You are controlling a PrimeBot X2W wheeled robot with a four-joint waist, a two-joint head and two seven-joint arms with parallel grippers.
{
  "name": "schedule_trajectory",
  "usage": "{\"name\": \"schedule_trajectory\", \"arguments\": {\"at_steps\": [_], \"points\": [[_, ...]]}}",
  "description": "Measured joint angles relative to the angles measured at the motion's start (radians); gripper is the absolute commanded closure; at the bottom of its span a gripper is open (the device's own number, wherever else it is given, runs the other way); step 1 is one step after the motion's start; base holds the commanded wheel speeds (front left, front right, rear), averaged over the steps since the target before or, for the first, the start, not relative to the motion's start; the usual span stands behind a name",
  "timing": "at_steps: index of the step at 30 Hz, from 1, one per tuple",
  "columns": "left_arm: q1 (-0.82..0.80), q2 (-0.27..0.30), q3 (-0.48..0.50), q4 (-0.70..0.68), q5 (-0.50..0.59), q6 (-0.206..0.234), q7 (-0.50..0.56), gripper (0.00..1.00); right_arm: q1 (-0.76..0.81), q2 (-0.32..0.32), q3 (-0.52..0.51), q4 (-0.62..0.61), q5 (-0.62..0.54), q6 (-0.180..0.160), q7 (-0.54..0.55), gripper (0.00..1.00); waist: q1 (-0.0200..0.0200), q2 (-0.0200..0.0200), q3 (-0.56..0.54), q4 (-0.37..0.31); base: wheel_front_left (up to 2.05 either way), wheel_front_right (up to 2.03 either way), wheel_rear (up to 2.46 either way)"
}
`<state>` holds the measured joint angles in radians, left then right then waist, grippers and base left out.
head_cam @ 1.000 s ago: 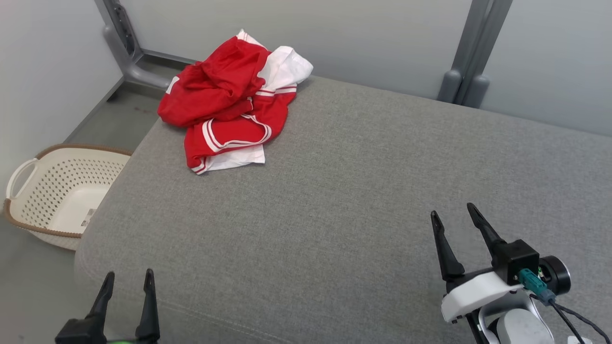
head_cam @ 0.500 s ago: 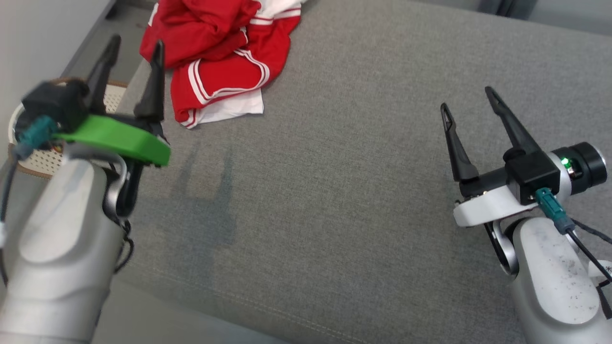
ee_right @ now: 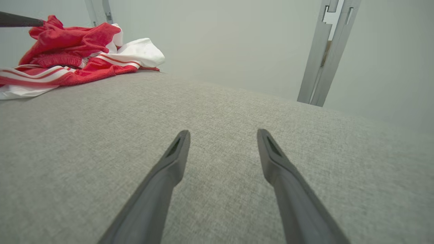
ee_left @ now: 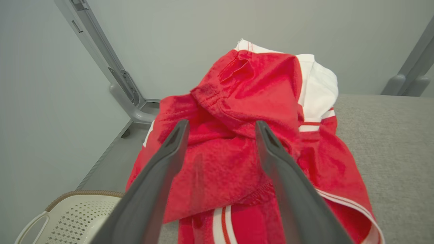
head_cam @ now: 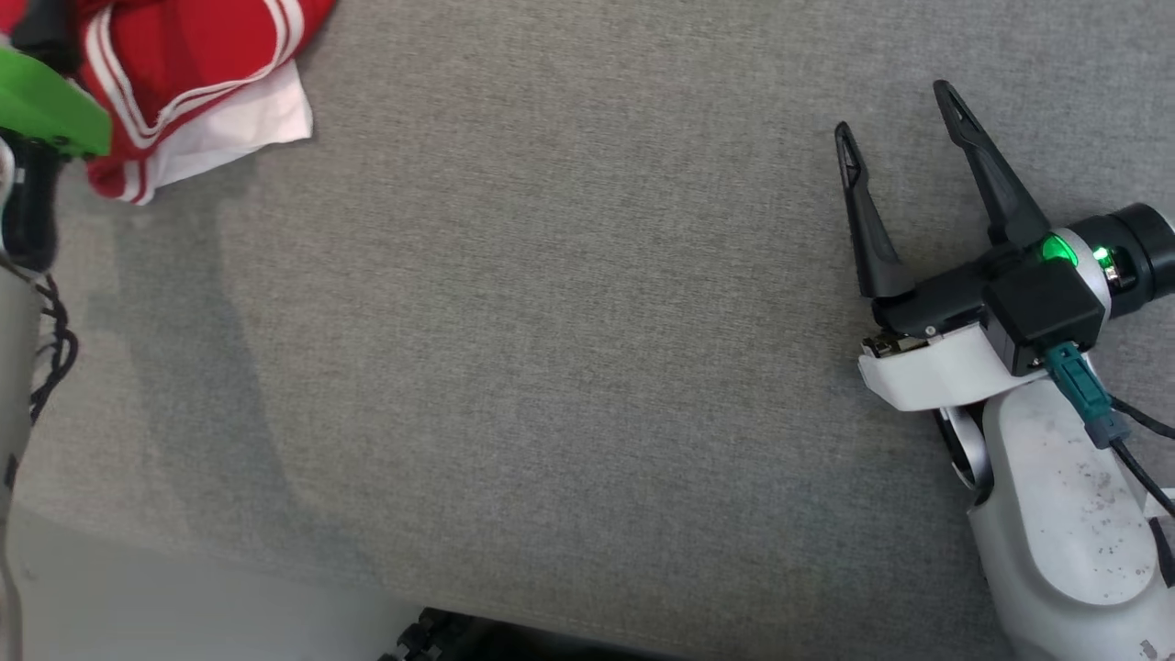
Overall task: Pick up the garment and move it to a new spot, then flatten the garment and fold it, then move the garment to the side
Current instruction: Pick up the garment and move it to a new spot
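We see a grey cushion [head_cam: 551, 321] backed by a pale wall [ee_right: 220, 40] with a grey post [ee_right: 325, 51]. The garment [ee_left: 244, 101], red with white stripes and white panels, lies crumpled in a heap at the cushion's far left corner, near the wall. A perforated cream basket [ee_left: 67, 210] stands on the floor below that corner. The right gripper [head_cam: 894, 108] hangs over bare cushion on the right, well apart from the garment, its fingers spread and empty. The left gripper [ee_left: 221, 123] points at the heap, fingers spread over the red cloth; we cannot tell whether they touch it.
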<state>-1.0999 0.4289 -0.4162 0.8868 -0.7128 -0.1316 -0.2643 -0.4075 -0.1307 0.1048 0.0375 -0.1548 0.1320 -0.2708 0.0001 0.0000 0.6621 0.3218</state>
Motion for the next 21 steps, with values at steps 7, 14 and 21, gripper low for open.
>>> {"name": "schedule_trajectory", "arguments": {"at_steps": [7,14,21], "points": [[-0.035,0.011,-0.021,0.108,-0.004,0.000,0.000,0.00,-0.018,0.011,0.034,-0.009,0.011,0.001,-0.006,0.00,-0.0001,0.0000,0.044,-0.082,0.00,0.00,0.00],[-0.051,0.035,-0.076,0.149,-0.043,0.000,0.000,1.00,-0.005,0.008,0.027,0.010,0.021,0.001,-0.007,0.00,-0.0001,0.0000,0.023,-0.112,0.00,0.00,0.00],[-0.068,0.115,-0.065,0.066,-0.044,0.000,0.000,1.00,0.048,0.021,0.001,0.050,0.046,-0.001,-0.002,0.00,-0.0001,0.0001,-0.040,-0.110,0.00,0.00,0.00]]}}
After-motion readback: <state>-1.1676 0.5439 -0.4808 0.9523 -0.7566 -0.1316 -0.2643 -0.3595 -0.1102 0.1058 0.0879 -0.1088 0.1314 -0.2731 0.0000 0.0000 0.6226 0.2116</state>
